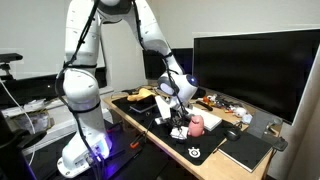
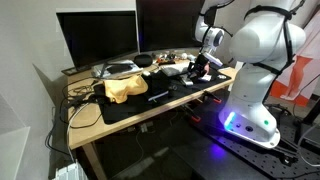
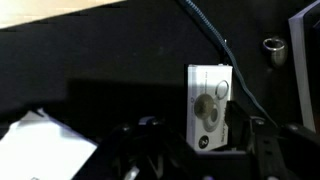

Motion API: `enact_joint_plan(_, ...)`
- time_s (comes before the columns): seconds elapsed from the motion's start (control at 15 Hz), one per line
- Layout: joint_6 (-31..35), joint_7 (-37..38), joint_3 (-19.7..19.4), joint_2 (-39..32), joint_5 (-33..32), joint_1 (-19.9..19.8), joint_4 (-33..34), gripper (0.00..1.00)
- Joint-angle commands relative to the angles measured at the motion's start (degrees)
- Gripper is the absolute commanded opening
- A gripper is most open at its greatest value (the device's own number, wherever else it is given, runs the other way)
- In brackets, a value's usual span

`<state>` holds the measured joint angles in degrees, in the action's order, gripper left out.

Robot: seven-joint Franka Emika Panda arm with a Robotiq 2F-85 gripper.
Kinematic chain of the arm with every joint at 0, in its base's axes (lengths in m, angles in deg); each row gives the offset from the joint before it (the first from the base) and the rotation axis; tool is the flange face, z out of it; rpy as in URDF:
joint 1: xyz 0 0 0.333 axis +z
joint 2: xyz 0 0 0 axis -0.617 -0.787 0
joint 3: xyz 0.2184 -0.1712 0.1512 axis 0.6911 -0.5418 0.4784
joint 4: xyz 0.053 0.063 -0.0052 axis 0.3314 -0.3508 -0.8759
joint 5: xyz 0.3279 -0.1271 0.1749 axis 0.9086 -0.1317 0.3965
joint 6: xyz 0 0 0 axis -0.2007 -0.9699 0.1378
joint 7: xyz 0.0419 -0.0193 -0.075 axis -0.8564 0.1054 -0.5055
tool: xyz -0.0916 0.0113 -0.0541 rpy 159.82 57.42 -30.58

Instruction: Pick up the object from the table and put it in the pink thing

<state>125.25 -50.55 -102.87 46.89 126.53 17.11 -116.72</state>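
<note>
1. The small white rectangular cardboard box with round shapes printed on its face (image 3: 208, 105) lies flat on the black desk mat (image 3: 100, 70), seen in the wrist view between the fingers of the Robotiq gripper (image 3: 195, 150).
2. The jaws look spread to either side of it, not clamped (the dark fingers blur into the mat).
3. It is probably light, rigid and smooth, so likely slippery.
4. Pinch the flat left and right faces near mid-height.
5. The pale-pink rounded cup (image 1: 196, 123) sits just right of the gripper in an exterior view.
</note>
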Motion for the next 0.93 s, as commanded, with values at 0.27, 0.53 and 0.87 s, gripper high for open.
enact_joint_plan(0.27, 0.47, -4.38, 1.07, 1.56, 1.12, -1.36, -1.37, 0.58)
enact_joint_plan(0.53, 0.55, -5.79, 1.09, 1.56, 1.18, -1.23, -1.60, 0.55)
enact_joint_plan(0.87, 0.61, -6.90, 1.11, 1.72, 1.21, -1.18, -1.92, 0.49)
